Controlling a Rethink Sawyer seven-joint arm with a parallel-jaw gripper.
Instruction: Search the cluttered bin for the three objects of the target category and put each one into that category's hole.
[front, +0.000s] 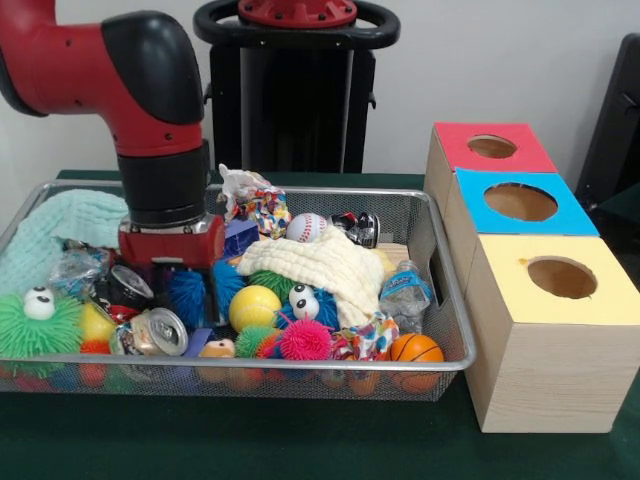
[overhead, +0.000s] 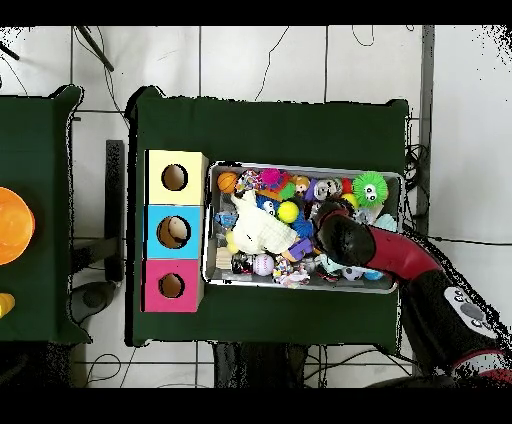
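My end effector (front: 172, 262) is down in the bin's (front: 440, 362) left-middle clutter, probing among a blue spiky ball (front: 186, 295), a can (front: 158, 332) and crinkled wrappers. Tips buried, so I cannot tell whether it has anything, but it is set wide open. Probably digging since targets are covered. The red-topped box's hole (front: 492, 147) is farthest back, well clear, on the green counter (front: 300, 440).

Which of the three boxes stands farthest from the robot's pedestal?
The yellow-topped box; the blue-topped box sits in the middle, and the red-topped box is nearest the pedestal.
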